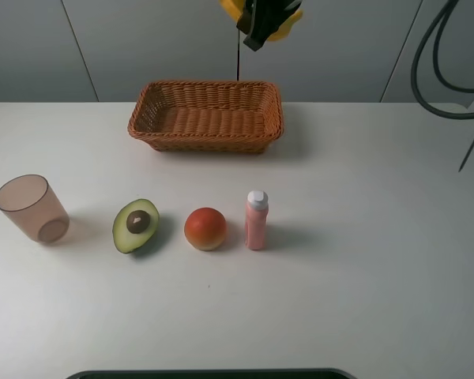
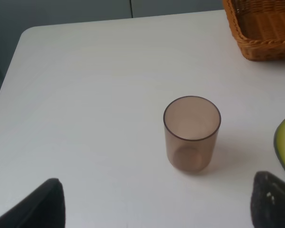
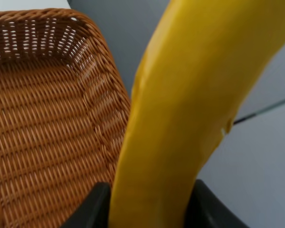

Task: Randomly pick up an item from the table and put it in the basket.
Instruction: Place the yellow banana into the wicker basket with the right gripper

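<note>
My right gripper (image 1: 262,24) is shut on the yellow banana (image 3: 190,99) and holds it high above the far edge of the brown wicker basket (image 1: 207,117), at the top of the exterior view. Only bits of the banana (image 1: 284,30) show there. In the right wrist view the banana stands between the two black fingers (image 3: 92,209), with the basket's inside (image 3: 42,123) below. The basket holds nothing. My left gripper (image 2: 156,209) is open and empty, high over the white table (image 2: 85,95), near the cup; it is out of the exterior view.
On the table's front row stand a translucent pinkish cup (image 1: 31,208), a halved avocado (image 1: 136,225), a round orange-red fruit (image 1: 205,228) and a pink bottle with white cap (image 1: 256,220). The cup (image 2: 192,134) also shows in the left wrist view. Dark cables (image 1: 442,71) hang at right.
</note>
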Controlling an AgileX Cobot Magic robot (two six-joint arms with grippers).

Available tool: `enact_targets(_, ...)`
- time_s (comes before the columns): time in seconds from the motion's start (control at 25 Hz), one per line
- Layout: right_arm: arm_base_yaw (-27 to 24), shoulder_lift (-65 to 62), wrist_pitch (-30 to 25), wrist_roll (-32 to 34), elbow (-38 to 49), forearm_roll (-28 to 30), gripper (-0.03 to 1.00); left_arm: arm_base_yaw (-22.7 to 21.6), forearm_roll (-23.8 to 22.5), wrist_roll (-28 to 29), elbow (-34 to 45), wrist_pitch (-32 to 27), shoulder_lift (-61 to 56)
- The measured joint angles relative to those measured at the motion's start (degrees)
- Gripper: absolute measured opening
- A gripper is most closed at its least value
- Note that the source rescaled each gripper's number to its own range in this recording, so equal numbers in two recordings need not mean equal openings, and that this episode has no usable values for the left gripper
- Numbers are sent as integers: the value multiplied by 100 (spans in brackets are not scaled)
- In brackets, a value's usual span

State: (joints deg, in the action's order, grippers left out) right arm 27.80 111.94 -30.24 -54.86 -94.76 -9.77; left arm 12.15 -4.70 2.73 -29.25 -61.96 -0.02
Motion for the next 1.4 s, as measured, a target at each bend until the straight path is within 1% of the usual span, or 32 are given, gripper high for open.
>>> enact_targets(0.12,277,571,127,-125,-338,73,0,0,0,0,0,0,0)
enact_targets(0.24,445,1156,127,-162,-612,124,0,0,0,0,0,0,0)
enact_targets(0.48,492,2125,127,-171,-902,142,0,0,0,0,0,0,0)
enact_targets(0.68,492,2434,104,-171,-902,151,0,0,0,0,0,0,0)
enact_targets(1.08,492,2454,115,-121,-948,151,0,0,0,0,0,0,0)
enact_targets(1.12,492,2454,115,-92,-948,151,3,0,0,0,0,0,0)
enact_targets(1.16,492,2454,115,-62,-948,151,13,0,0,0,0,0,0)
enact_targets(1.2,492,2454,115,-25,-948,151,35,0,0,0,0,0,0)
enact_targets(1.24,492,2454,146,-2,-960,151,59,0,0,0,0,0,0)
enact_targets(1.28,492,2454,161,13,-970,151,79,0,0,0,0,0,0)
enact_targets(1.32,492,2454,171,22,-984,151,91,0,0,0,0,0,0)
enact_targets(1.36,492,2454,182,35,-997,151,96,0,0,0,0,0,0)
enact_targets(1.4,492,2454,190,35,-997,151,98,0,0,0,0,0,0)
